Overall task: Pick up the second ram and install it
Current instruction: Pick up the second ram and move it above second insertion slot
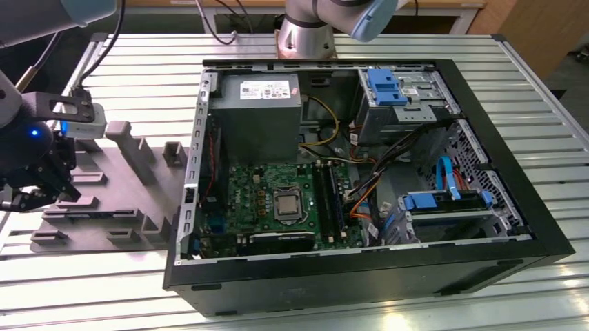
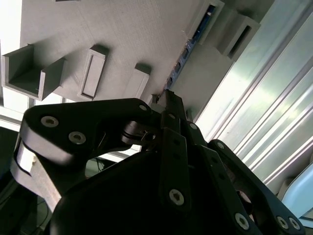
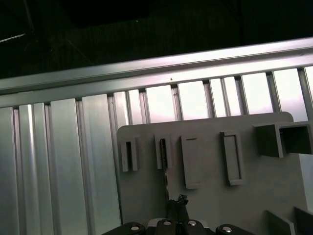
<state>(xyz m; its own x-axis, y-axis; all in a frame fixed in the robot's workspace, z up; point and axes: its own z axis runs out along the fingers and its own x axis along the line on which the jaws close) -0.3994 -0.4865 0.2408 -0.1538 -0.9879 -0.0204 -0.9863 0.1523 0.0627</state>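
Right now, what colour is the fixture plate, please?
The fixture plate is grey; best in the first wrist view.

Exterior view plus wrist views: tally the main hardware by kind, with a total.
computer case: 1
power supply: 1
motherboard: 1
grey fixture plate: 1
ram stick in the fixture: 1
gripper: 1
Total: 6

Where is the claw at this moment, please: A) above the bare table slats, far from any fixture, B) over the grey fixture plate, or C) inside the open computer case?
B: in the first wrist view the claw hangs over the grey fixture plate, close to the second ram standing on edge there.
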